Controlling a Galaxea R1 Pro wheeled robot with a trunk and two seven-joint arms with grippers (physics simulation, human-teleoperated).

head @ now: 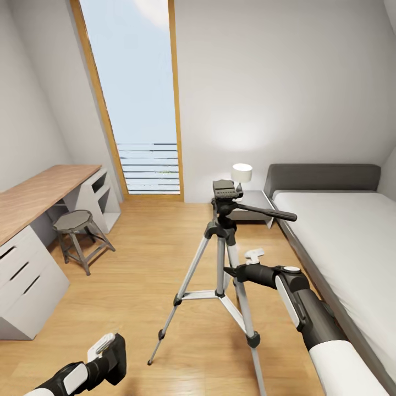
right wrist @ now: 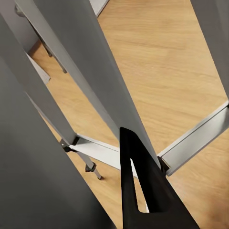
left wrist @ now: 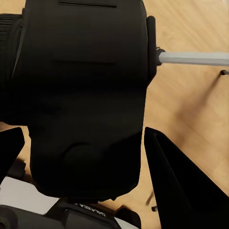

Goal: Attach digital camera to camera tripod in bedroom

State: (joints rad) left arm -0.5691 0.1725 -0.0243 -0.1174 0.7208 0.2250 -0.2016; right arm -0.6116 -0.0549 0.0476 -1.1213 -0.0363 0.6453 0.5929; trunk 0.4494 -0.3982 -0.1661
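A: Starting at the left of the bedroom, what stands there?

B: A long desk with a wood tabletop (head: 38, 195) runs along the left wall, white drawers (head: 25, 278) under its near end. A round stool (head: 74, 223) stands on the wood floor (head: 137, 264) just off the tabletop's far end. Behind it a tall window (head: 140, 93) with an orange-wood frame reaches the floor.

A: And the left gripper?

B: The left gripper (head: 107, 352) sits low near the floor's near edge. In the left wrist view its dark fingers (left wrist: 179, 183) stand on either side of the digital camera (left wrist: 83, 95), a black boxy body held between them.

A: Where is the tripod?

B: The camera tripod (head: 223, 253) stands mid-floor, three silver legs spread, black head on top with its pan handle (head: 267, 212) pointing toward the bed. Its mounting plate carries nothing.

A: The right arm?

B: The right gripper (head: 237, 273) reaches in at the tripod's right-hand leg, about halfway up it. The right wrist view shows one dark finger (right wrist: 138, 191) lying against a grey leg (right wrist: 93, 71), with the cross braces beyond. Whether the fingers are wide or pinched on the leg, I cannot tell.

A: Farther right?

B: A nightstand (head: 253, 204) with a small white lamp (head: 242, 173) sits at the head of the bed, and the low grey bed (head: 330, 179) with a white mattress runs along the right wall.
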